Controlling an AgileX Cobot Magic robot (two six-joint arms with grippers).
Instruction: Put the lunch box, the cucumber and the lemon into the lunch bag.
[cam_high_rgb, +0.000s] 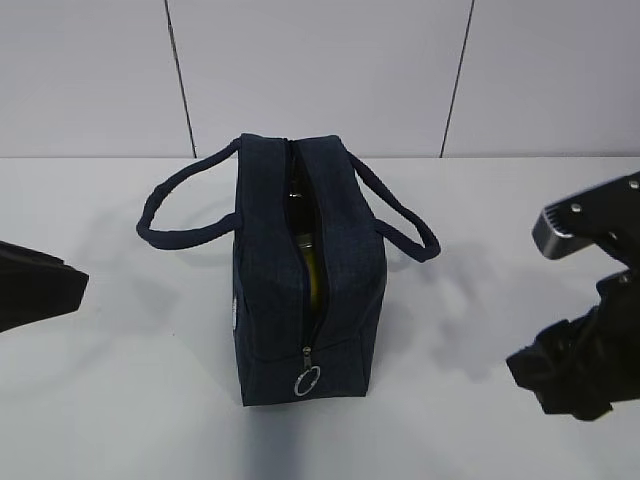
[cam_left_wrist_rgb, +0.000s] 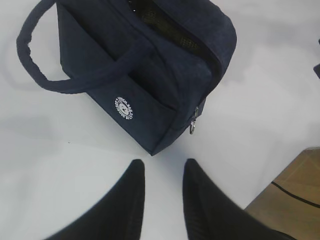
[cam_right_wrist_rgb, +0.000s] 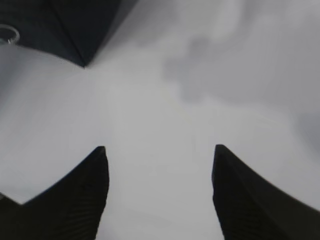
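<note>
The dark navy lunch bag (cam_high_rgb: 320, 290) stands upright in the middle of the white table, both handles drooping to its sides. Its top zipper is open, and the ring pull (cam_high_rgb: 307, 380) hangs at the near end. Through the slit a yellow surface, the lemon (cam_high_rgb: 311, 272), shows inside. The lunch box and the cucumber are hidden. My left gripper (cam_left_wrist_rgb: 162, 167) hovers mostly closed and empty a little short of the bag's near corner (cam_left_wrist_rgb: 152, 150). To the bag's right, my right gripper (cam_right_wrist_rgb: 160, 150) is wide open over bare table, holding nothing.
The table's edge and a wooden floor with a cable (cam_left_wrist_rgb: 295, 192) show at the lower right of the left wrist view. A white panelled wall (cam_high_rgb: 320, 70) closes the back. The bag's handles (cam_high_rgb: 170, 215) spread out over the table on both sides.
</note>
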